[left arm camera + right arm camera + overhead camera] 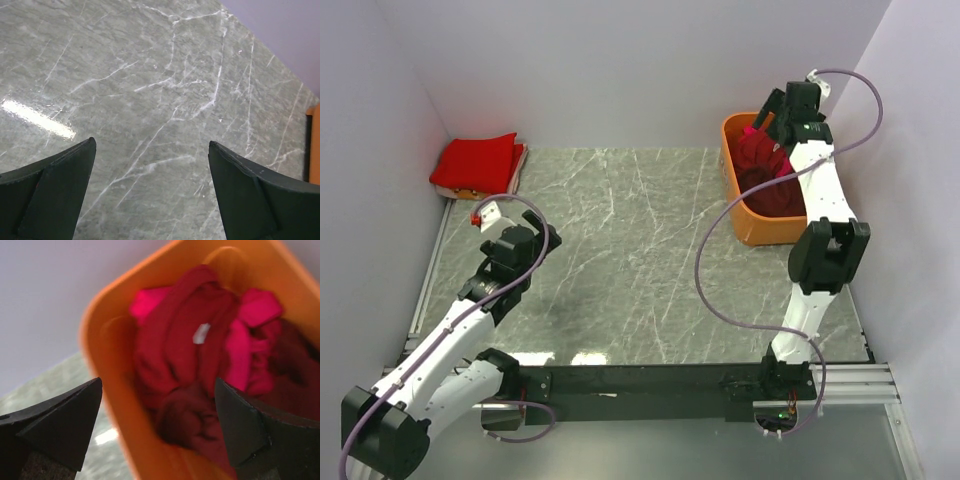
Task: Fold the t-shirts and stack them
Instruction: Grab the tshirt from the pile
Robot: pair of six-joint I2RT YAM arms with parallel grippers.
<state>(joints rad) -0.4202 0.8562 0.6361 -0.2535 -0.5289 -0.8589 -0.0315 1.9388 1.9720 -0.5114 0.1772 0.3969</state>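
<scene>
A folded bright red t-shirt (475,163) lies at the far left corner of the table. Crumpled t-shirts in dark red, maroon and magenta (200,365) fill the orange basket (750,215) at the far right; they also show in the top view (765,165). My right gripper (157,427) is open and empty, hovering above the basket's far end with the shirts below it; the image is blurred. In the top view it hangs over the basket's far end (775,112). My left gripper (150,190) is open and empty over bare table, at mid left in the top view (535,245).
The grey marble table (630,250) spans the middle. White walls close in at the left, back and right. The orange basket's corner shows at the right edge of the left wrist view (314,145). A black rail (650,385) runs along the near edge.
</scene>
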